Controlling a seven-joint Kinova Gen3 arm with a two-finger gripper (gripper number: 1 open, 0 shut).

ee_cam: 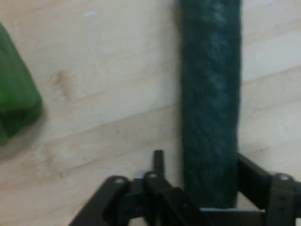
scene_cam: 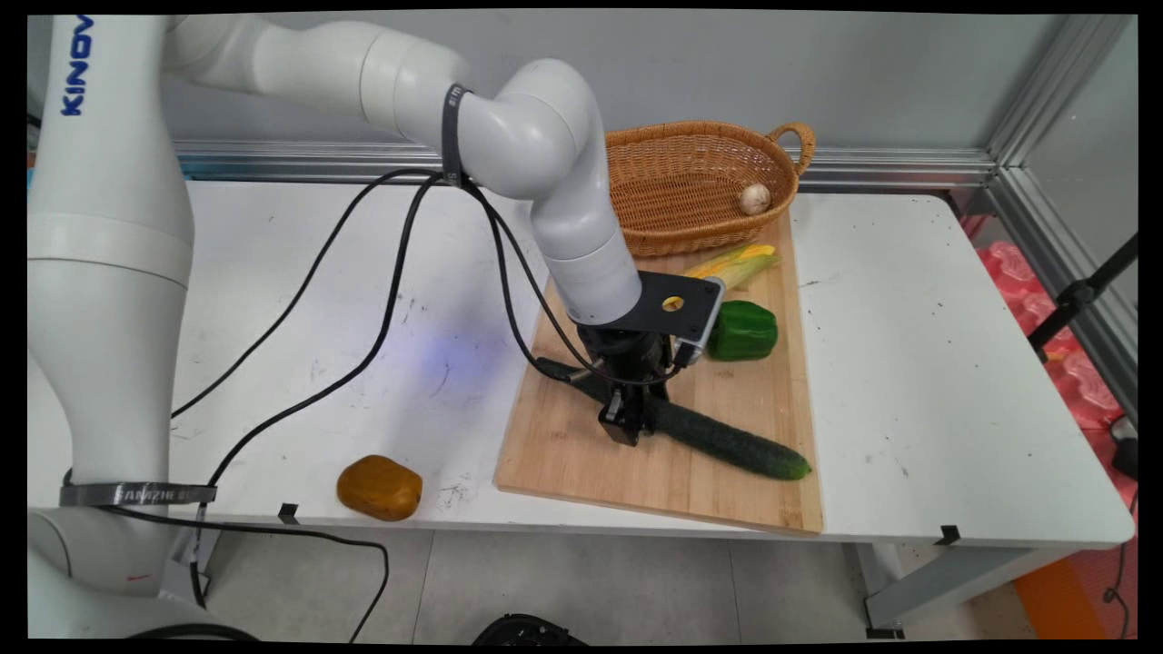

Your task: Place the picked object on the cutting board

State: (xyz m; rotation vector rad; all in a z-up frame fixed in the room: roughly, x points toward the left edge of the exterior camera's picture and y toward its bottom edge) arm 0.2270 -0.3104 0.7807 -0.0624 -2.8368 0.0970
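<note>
On the cutting board (scene_cam: 581, 454), the jaws clasp the cucumber (scene_cam: 727, 442) (its far end hidden behind the wrist).

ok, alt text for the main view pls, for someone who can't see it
The black gripper is down on a dark green cucumber lying on a wooden cutting board. A green pepper and corn lie behind; a wicker basket holds a mushroom.

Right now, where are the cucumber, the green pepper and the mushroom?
cucumber (scene_cam: 727, 440): main view, its bare middle, right of the gripper (scene_cam: 636, 427).
green pepper (scene_cam: 743, 331): main view, centre of its body.
mushroom (scene_cam: 754, 199): main view, its cap, inside the basket (scene_cam: 672, 238).
</note>
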